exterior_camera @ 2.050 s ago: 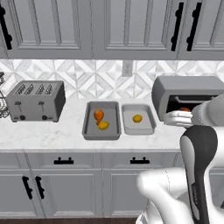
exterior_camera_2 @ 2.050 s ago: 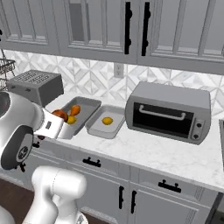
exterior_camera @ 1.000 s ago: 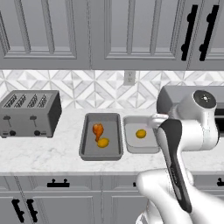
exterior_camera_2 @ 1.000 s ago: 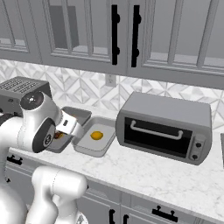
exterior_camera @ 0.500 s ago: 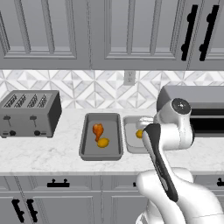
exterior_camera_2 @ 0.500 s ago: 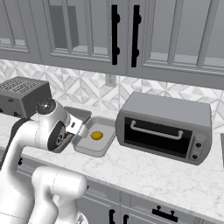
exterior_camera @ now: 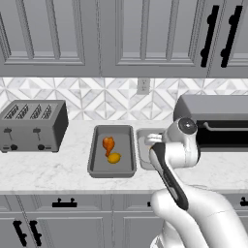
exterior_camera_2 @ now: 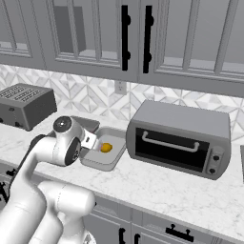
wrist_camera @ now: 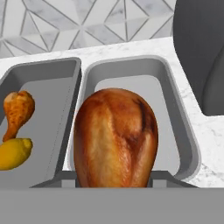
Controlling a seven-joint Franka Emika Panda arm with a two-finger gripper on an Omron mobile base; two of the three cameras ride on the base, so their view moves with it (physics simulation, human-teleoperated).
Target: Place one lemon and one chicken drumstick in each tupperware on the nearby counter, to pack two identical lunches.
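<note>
On the white marble-look table [exterior_camera: 43, 167], two shallow grey trays sit side by side between the toaster [exterior_camera: 32, 126] and the toaster oven [exterior_camera_2: 178, 137]. The left tray [wrist_camera: 48, 94] holds a drumstick [wrist_camera: 17, 111] and a lemon [wrist_camera: 14, 153], close together near its middle. That drumstick is browned orange, its fat end toward the wall and its thin bone end toward the lemon, long axis running front to back. The right tray [wrist_camera: 168, 87] holds a second lemon [exterior_camera_2: 106, 147], a small yellow oval on the tray floor in the right base view. Both trays are smooth, rounded at the corners, with raised rims that nearly touch.

The gripper [wrist_camera: 114, 177] hangs above the right tray, closed on another drumstick [wrist_camera: 116, 138]. In the hand view this one looms large: glossy, roasted brown with darker streaks, its rounded bulb pointing away from the gripper, long axis in line with the hand. The fingertips show on either side of its lower end
</note>
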